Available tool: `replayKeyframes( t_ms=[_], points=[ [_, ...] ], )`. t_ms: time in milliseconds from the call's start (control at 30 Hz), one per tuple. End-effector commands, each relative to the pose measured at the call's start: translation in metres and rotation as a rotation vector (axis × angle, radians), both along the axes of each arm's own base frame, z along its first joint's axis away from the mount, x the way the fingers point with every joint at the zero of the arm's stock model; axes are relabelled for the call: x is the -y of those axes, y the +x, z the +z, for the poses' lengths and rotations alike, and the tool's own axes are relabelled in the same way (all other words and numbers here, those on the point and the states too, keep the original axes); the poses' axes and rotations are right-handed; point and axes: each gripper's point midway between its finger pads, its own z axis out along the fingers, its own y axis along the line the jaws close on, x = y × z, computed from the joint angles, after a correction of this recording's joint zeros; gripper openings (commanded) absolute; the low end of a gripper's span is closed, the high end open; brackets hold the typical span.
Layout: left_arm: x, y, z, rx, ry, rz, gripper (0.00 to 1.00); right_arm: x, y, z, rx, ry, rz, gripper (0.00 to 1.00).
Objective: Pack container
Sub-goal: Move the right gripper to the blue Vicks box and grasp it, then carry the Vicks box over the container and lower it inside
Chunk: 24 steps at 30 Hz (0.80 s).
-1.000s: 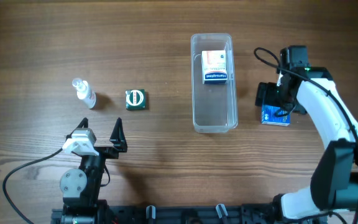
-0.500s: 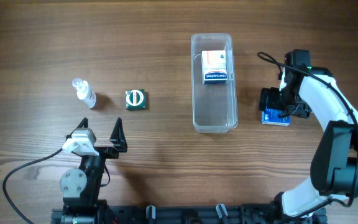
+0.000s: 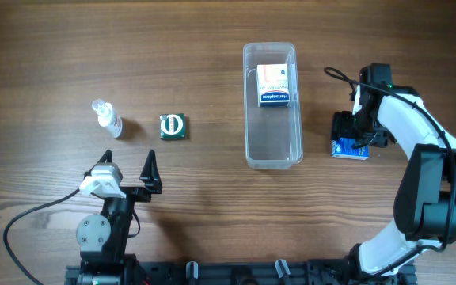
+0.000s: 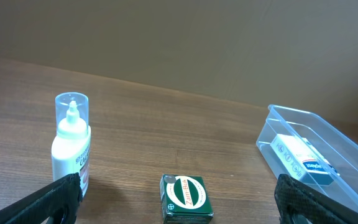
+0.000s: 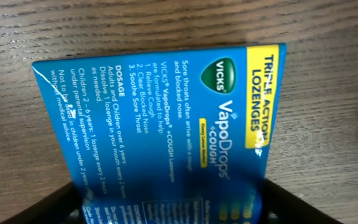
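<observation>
The clear container (image 3: 248, 103) stands upright in the middle of the table and holds a white and orange box (image 3: 274, 84) at its far end. It also shows in the left wrist view (image 4: 347, 149). My right gripper (image 3: 353, 134) is low over a blue Vicks lozenge box (image 3: 351, 150) lying flat to the right of the container. Its open fingers (image 5: 169, 211) flank the blue box (image 5: 166, 124) closely. My left gripper (image 3: 129, 170) is open and empty near the front left; in its wrist view the jaws (image 4: 179, 186) face a green box.
A small green box (image 3: 172, 127) lies left of the container, also in the left wrist view (image 4: 185, 198). A small white spray bottle (image 3: 107, 119) stands further left and also shows in that view (image 4: 71, 146). The right arm's cable loops above the blue box.
The right arm has shifted slightly and settled lower over the blue box. The left arm and the other objects have not moved.
</observation>
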Motion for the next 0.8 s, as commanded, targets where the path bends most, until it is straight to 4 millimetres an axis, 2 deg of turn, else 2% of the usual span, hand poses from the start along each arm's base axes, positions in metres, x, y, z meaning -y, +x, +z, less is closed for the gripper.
replayKeyframes(
  t_ms=[0,67,167,267,367,433,567,600,667,700,767],
  points=[
    [0.001,0.000,-0.002,-0.001,0.011,-0.009,1.00,-0.004,-0.002,-0.007,-0.018,0.020,0.005,0.76],
    [0.001,0.000,-0.002,-0.001,0.011,-0.009,1.00,-0.004,-0.002,-0.007,-0.018,0.020,0.005,0.74],
    [0.001,0.000,-0.002,-0.001,0.011,-0.009,1.00,-0.005,-0.001,-0.007,-0.015,0.029,0.004,0.65],
    [0.001,0.000,-0.002,-0.001,0.011,-0.009,1.00,-0.010,0.004,0.000,0.003,0.061,0.007,0.65],
    [0.001,0.000,-0.002,-0.001,0.011,-0.009,1.00,-0.017,0.014,0.016,0.040,0.098,0.012,0.66],
    [0.001,0.000,-0.002,-0.001,0.011,-0.009,1.00,-0.020,0.021,0.034,0.075,0.117,0.016,0.65],
    [0.001,0.000,-0.002,-0.001,0.011,-0.009,1.00,-0.028,0.033,0.087,0.163,0.163,0.022,0.64],
    [0.001,0.000,-0.002,-0.001,0.011,-0.009,1.00,-0.033,0.037,0.106,0.201,0.186,0.030,0.64],
    [0.001,0.000,-0.002,-0.001,0.011,-0.009,1.00,-0.043,0.041,0.132,0.261,0.219,0.048,0.65],
    [0.001,0.000,-0.002,-0.001,0.011,-0.009,1.00,-0.052,0.044,0.152,0.306,0.240,0.059,0.66],
    [0.001,0.000,-0.002,-0.001,0.011,-0.009,1.00,-0.068,0.044,0.177,0.360,0.262,0.084,0.67]
  ],
)
